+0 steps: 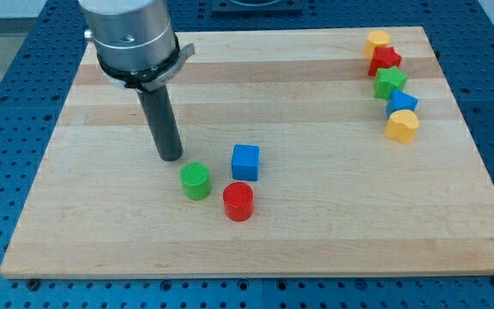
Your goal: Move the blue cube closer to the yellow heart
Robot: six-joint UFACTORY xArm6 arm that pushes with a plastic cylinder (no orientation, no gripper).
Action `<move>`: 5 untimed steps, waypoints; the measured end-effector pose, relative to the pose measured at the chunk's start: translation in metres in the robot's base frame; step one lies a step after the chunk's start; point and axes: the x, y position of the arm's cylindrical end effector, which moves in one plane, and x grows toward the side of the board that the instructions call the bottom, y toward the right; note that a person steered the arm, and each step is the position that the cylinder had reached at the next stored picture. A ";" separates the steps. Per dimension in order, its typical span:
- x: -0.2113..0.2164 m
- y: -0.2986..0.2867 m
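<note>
Just up and to the view's left of the green cylinder (195,181), my tip (171,157) is resting on the board (333,223), close to that cylinder but apart from it. No pincer is fitted to this arm, only a straight dark rod, so nothing is being held.

To the view's right of the green cylinder, the blue cube (245,161) is sitting a little higher in the view, with a gap between the two. Below the cube and to the lower right of the green cylinder, the red cylinder (238,202) is standing just beside both.

Far to the view's right of the green cylinder, five blocks are lining up in a close column near the board's right edge. From the top these are a yellow block (377,41), a red star (386,59), a green star (391,82), a blue block (401,102) and the yellow heart (402,126) lowest. The cube is lying well apart from that heart.
</note>
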 end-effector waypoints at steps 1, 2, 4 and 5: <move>0.001 0.040; 0.005 0.057; 0.029 0.074; 0.020 0.102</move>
